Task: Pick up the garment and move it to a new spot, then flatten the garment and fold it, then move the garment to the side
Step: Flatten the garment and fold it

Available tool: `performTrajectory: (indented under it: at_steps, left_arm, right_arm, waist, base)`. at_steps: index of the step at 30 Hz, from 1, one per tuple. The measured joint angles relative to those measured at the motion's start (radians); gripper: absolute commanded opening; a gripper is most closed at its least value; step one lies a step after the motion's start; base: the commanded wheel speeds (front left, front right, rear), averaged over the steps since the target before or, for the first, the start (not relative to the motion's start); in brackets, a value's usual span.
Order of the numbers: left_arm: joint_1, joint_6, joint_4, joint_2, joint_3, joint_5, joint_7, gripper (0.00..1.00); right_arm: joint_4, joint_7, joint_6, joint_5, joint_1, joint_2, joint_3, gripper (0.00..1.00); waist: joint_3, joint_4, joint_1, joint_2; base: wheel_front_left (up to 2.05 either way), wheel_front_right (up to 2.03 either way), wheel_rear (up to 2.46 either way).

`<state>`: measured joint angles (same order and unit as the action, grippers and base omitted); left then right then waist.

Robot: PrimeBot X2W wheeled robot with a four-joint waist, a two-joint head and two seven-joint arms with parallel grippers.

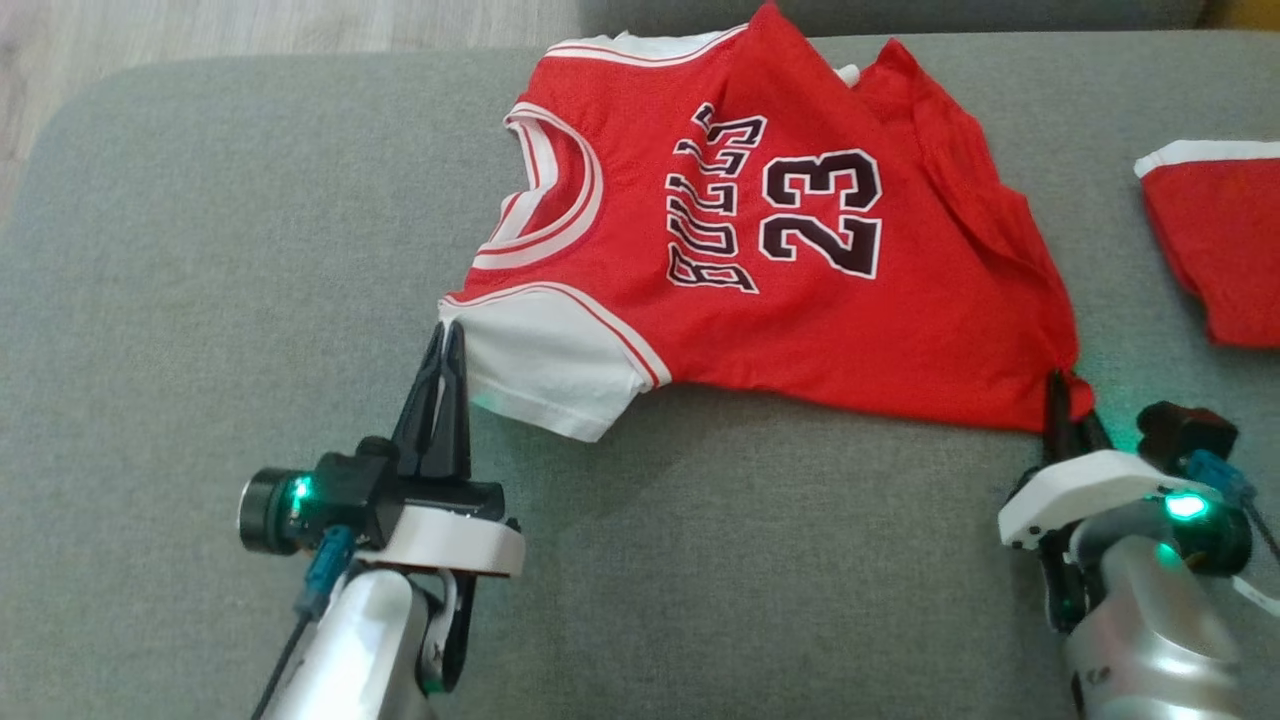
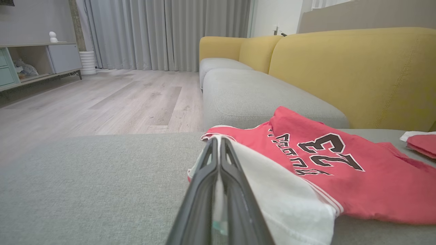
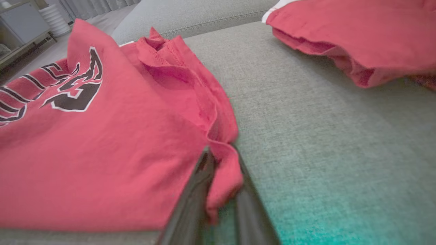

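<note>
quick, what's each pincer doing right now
Left pincer: closed on the jersey, at its white sleeve.
Right pincer: closed on the jersey's red bottom corner.

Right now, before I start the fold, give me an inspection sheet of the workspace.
Surface: grey cushion, with the jersey lying on it.
Job's things: red jersey, front up with the number 23 showing; far edge rumpled and folded over, not yet flat.
Clutter: second red garment at the cushion's right edge, apart from the jersey.
Grippers: left gripper shut on the jersey's white sleeve; right gripper shut on its red hem corner.
Cables: left wrist cable and right wrist cable, both with blue plugs, both off the cloth.
Surroundings: wood floor, yellow sofa back, grey curtains, cabinet.
</note>
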<state>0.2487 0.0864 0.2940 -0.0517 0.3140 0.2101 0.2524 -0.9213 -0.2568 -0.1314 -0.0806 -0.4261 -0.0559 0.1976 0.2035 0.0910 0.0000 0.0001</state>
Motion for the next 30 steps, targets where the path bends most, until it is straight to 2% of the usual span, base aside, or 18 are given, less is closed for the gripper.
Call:
performTrajectory:
  at_steps: [7, 13, 18, 25, 30]
  left_arm:
    - [0.0, -0.021, -0.013, 0.002, -0.043, 0.023, 0.0, 0.0]
    - [0.027, -0.062, -0.057, 0.005, -0.084, 0.07, 0.0, 0.0]
    - [0.164, -0.096, -0.111, 0.008, -0.122, 0.115, 0.0, 0.0]
    - [0.386, -0.103, -0.214, 0.015, -0.161, 0.204, 0.005, 0.0]
    - [0.457, -0.085, -0.308, 0.018, -0.17, 0.257, -0.012, 0.0]
  right_arm:
    - [0.048, 0.002, 0.0, -0.046, 0.011, 0.003, -0.055, 0.0]
    - [0.258, 0.002, 0.0, -0.132, 0.031, 0.003, -0.149, 0.0]
    - [0.432, 0.002, 0.0, -0.181, 0.028, -0.004, -0.214, 0.0]
    - [0.689, 0.069, 0.0, -0.277, -0.03, -0.124, -0.261, 0.0]
    - [0.886, 0.146, 0.0, -0.319, -0.055, -0.169, -0.255, 0.0]
  waist:
    - [-0.026, -0.024, 0.0, 0.0]
    - [-0.067, -0.047, 0.0, 0.0]
    - [-0.111, -0.059, 0.0, 0.0]
    - [-0.173, -0.074, -0.0001, 0.0]
    - [-0.201, -0.087, -0.0002, 0.0]
  base:
    - [0.0, 0.0, 0.0]
    - [0.0, 0.0, 0.0]
    - [0.0, 0.0, 0.0]
    - [0.0, 0.0, 0.0]
    - [0.0, 0.0, 0.0]
